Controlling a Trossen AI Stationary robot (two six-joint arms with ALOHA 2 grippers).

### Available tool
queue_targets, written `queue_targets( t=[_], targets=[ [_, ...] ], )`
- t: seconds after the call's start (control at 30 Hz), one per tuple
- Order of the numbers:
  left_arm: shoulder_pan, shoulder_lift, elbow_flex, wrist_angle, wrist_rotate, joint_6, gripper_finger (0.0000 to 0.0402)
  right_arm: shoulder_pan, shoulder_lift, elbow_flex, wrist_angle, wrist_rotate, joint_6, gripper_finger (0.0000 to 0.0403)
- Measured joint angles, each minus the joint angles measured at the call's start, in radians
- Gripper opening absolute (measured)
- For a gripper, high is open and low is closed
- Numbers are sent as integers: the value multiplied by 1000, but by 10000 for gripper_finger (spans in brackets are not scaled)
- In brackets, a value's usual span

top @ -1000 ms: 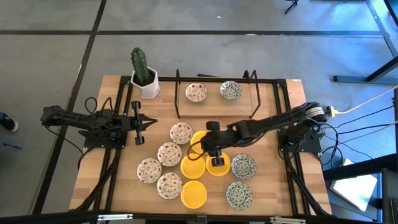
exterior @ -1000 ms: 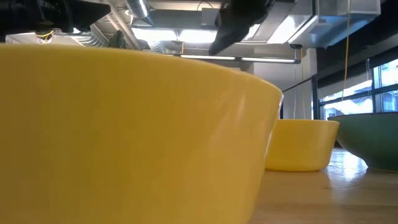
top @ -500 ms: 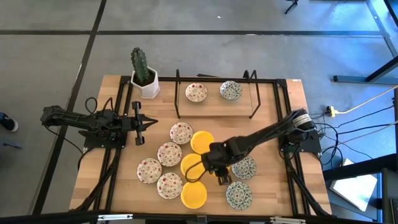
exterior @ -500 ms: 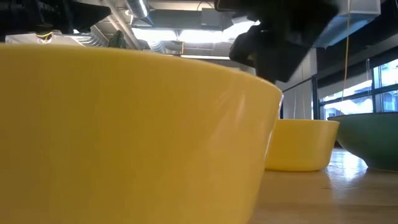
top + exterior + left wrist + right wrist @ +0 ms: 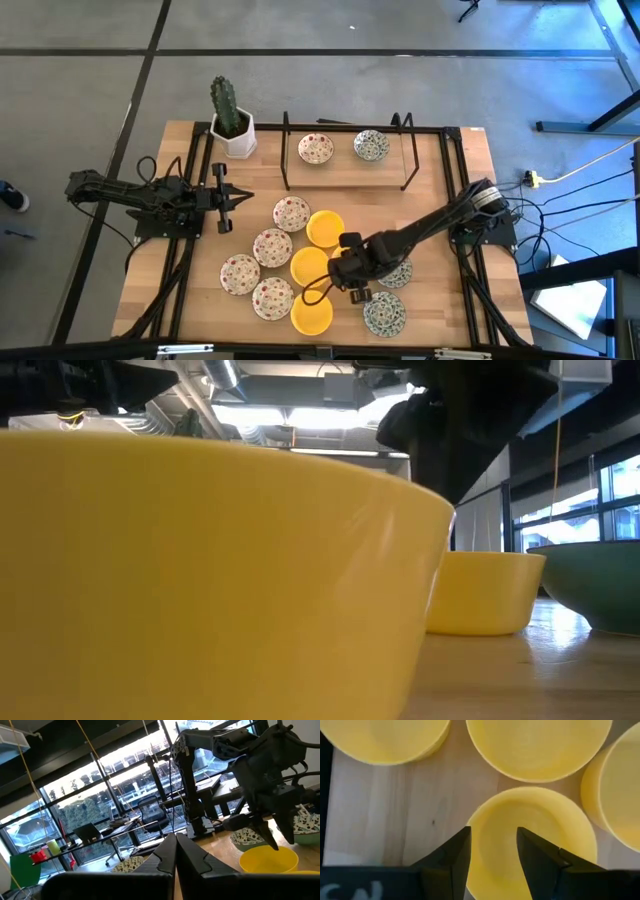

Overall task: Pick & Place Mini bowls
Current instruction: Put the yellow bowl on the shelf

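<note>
Several mini bowls rest on their bases on the wooden table (image 5: 440,300): yellow ones (image 5: 323,228) (image 5: 310,266) (image 5: 311,312), cream red-speckled ones (image 5: 272,247) and grey-green patterned ones (image 5: 384,313). My right gripper (image 5: 492,832) (image 5: 353,287) is open, pointing steeply down over one more yellow bowl (image 5: 540,835) (image 5: 265,861). One finger stands above that bowl's rim and the other above its hollow. In the high view the hand hides this bowl. My left gripper (image 5: 243,196) (image 5: 176,847) waits shut at the table's left side.
A dark wire rack (image 5: 345,160) at the far edge holds a speckled bowl (image 5: 316,149) and a grey-green one (image 5: 371,145). A cactus in a white pot (image 5: 232,125) stands at the far left corner. A yellow bowl (image 5: 200,580) fills most of the low view.
My right gripper has gone toward the table's near edge and down, tipping more steeply downward, and now hangs over the yellow bowl beside the grey-green ones. Its fingers have stayed open. No bowl has moved.
</note>
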State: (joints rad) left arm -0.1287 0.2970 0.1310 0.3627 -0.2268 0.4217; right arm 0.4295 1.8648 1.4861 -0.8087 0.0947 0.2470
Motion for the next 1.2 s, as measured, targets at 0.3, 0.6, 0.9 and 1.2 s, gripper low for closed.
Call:
queue_targets(
  t=[0.3, 0.6, 0.9, 1.2],
  targets=[
    [0, 0, 0, 0, 0, 0, 5, 14, 1, -73, 60, 0, 52, 159],
    [0, 0, 0, -1, 0, -7, 5, 30, 1, -132, 115, 10, 71, 159],
    [0, 0, 0, -1, 0, -8, 4, 30, 1, -140, 139, 18, 74, 159],
    [0, 0, 0, -1, 0, -8, 5, 30, 1, -131, 129, 18, 54, 159]
  ],
)
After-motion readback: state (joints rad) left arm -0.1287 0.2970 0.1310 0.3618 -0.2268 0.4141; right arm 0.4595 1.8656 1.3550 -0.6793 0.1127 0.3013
